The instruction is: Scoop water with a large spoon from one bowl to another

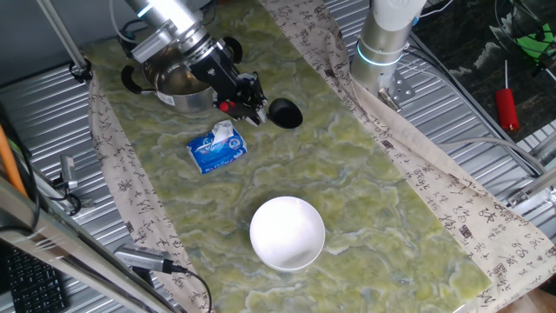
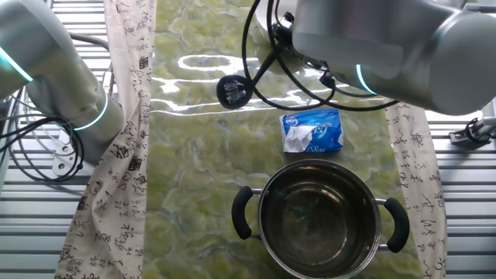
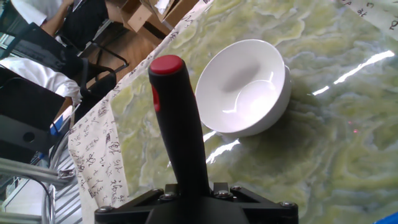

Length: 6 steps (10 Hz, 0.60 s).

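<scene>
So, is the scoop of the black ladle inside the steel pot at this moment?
No. In one fixed view the ladle scoop is over the green mat, beside the steel pot, not inside it.

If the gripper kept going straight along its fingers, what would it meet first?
Most likely the white bowl: beyond the ladle held in the gripper, the hand view looks straight at it. Depth is unclear; it could reach the green mat first.

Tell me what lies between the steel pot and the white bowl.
A blue tissue pack lies between the steel pot and the white bowl, nearer the pot; the rest is bare green mat. One fixed view shows it.
</scene>
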Available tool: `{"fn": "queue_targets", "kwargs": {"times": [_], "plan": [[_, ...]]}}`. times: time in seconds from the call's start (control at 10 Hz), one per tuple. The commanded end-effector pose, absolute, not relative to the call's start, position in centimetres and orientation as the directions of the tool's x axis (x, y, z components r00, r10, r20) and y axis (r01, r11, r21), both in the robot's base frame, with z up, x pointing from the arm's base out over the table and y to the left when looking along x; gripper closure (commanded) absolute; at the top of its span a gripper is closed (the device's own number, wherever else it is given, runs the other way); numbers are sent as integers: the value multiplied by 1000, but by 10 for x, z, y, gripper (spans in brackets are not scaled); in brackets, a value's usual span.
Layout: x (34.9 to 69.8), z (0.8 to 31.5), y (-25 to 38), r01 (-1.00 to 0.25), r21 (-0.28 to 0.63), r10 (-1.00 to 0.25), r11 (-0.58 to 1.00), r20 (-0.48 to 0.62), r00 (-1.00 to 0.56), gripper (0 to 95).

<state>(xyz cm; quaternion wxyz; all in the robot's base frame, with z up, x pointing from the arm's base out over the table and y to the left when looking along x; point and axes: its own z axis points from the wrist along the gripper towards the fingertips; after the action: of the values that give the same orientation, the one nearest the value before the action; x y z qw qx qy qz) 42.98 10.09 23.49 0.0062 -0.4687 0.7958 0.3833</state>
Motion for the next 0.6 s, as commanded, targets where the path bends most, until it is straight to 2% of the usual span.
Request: {"fn": "queue_targets", "kwargs": {"times": [0.1, 0.6], "plan": [[429, 235, 100, -752, 606, -747, 260, -367, -554, 950], [429, 235, 100, -750, 620, -759, 231, -368, -538, 950]]}}
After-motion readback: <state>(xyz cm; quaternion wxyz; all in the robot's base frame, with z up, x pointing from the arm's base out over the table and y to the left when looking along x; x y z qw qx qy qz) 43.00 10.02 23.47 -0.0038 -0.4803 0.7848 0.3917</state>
